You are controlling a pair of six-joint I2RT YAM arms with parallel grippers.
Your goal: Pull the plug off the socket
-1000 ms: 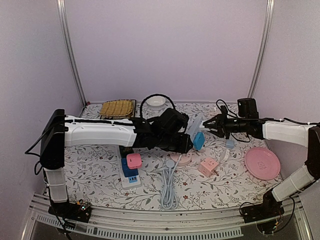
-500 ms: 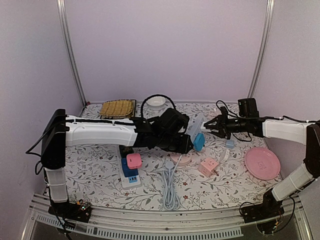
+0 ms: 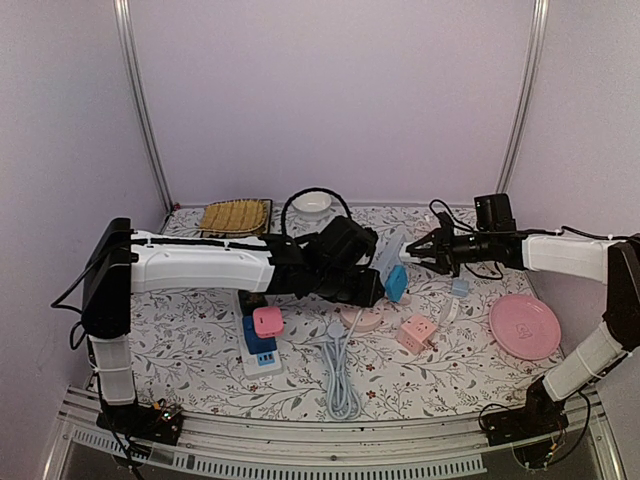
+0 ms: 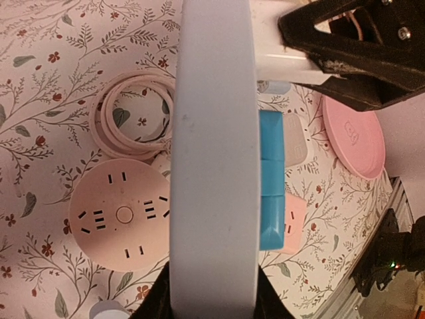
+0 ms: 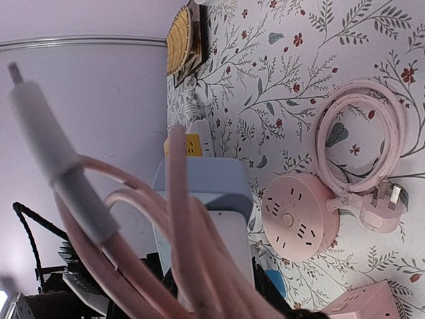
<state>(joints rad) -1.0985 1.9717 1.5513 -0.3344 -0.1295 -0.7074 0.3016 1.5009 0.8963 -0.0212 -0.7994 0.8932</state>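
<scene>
Nearest the arm bases, a grey cord (image 3: 340, 378) lay bundled on the floral bench (image 3: 190, 370). A white power strip (image 3: 266, 362) sat just left of it, w/ a pink block (image 3: 267, 321) on top. Right of the cord sat a pink cube (image 3: 417, 333), and further right, near the bench edge, a pink plate (image 3: 524, 326). A round pink outlet (image 4: 123, 214) lay flat btwn cord and cube, w/ a coiled pink lead (image 4: 133, 113) just beside it.

Mid-bench, the left end effector (image 3: 372, 278) was closed on the socket (image 4: 212, 153), a long pale block held tilted and clear of the bench. A blue adapter (image 4: 271, 179) sat on the socket's side. The fingers were mostly hidden behind the block in the left wrist view.

The plug (image 4: 275, 60), white, was at the socket's far end and touching it. Whether its pins were still seated couldn't be told. The right end effector (image 3: 415, 251) reached in from the right, pinched narrow on the plug. In the right wrist view, blurred pink cable strands (image 5: 186, 252) filled the foreground, w/ the socket behind them.

At the back wall lay a woven mat (image 3: 236, 216) on the left. Next to it was a white bowl (image 3: 312, 204), w/ a black cable loop (image 3: 315, 190) arching around it.
</scene>
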